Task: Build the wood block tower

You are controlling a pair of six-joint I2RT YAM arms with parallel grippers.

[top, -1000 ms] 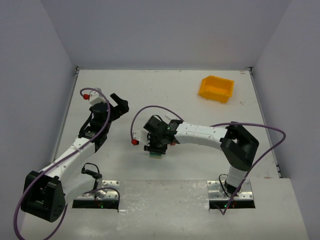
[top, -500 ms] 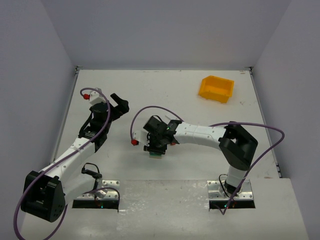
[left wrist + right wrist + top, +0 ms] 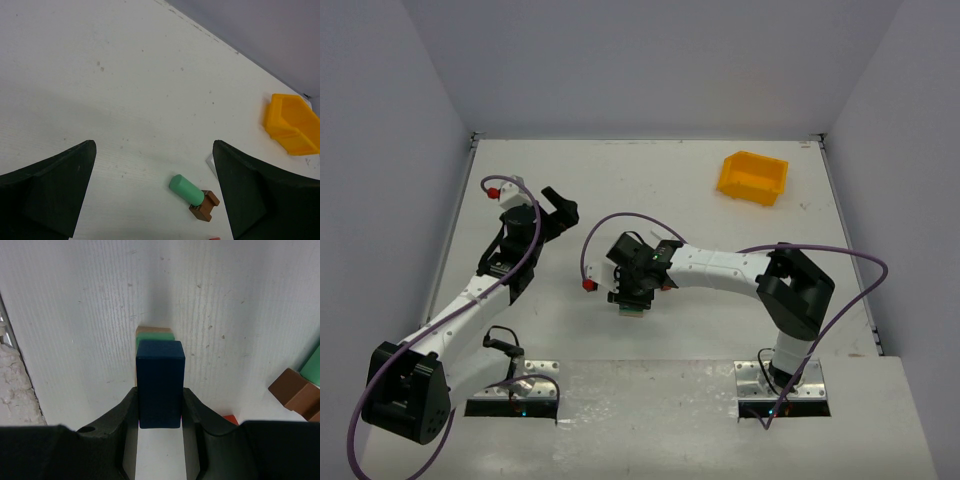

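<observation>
No visible change over last second: both arms static, stacking paused. The right gripper (image 3: 160,405) pinches blue block (image 3: 160,382) above green block (image 3: 155,337) on tan block (image 3: 154,329), near table's front middle. Release judged pending; contact unclear. The left gripper (image 3: 152,150) is spread wide, empty. White table (image 3: 650,190) lightly scuffed; grey walls (image 3: 640,60); bin (image 3: 753,177) far right.

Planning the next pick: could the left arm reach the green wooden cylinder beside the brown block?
Probably yes: the left gripper stands open, facing the green wooden cylinder across bare table; only the right gripper, gripping a blue block, sits close by.
</observation>
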